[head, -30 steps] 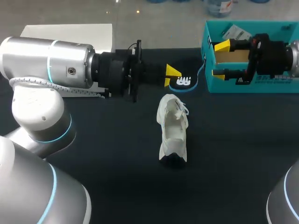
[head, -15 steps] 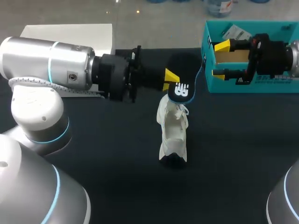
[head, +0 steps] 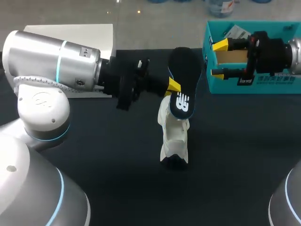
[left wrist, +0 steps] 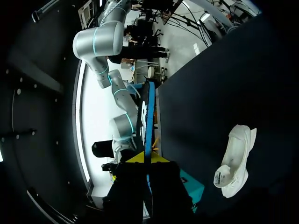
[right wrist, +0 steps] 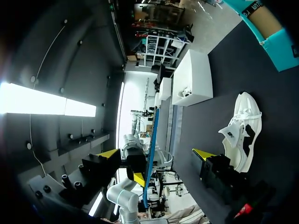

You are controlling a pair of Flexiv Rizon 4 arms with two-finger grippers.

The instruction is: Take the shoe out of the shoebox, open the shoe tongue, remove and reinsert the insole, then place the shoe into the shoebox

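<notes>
A white shoe (head: pixel 174 134) lies on the dark table, its opening facing up. My left gripper (head: pixel 173 86) is shut on the edge of the black insole (head: pixel 183 77), which has a white logo and a blue rim. The insole hangs tilted over the shoe's laced end. In the left wrist view the insole (left wrist: pixel 145 122) stands edge-on out of the gripper (left wrist: pixel 145 159), with the shoe (left wrist: pixel 236 161) off to one side below. My right gripper (head: pixel 218 59) is open and empty at the teal shoebox (head: pixel 273 87). The right wrist view shows the shoe (right wrist: pixel 240 133) and the insole (right wrist: pixel 152 149) edge-on.
A white box (head: pixel 70 33) sits at the table's back left, behind my left arm. The shoebox (right wrist: pixel 266 32) stands at the back right corner with paper inside. Dark table surface lies on both sides of the shoe.
My left gripper has turned and lowered the insole from being held edge-on beside the shoebox to hanging tilted above the shoe's laced end. The right gripper shifted slightly back, staying open.
</notes>
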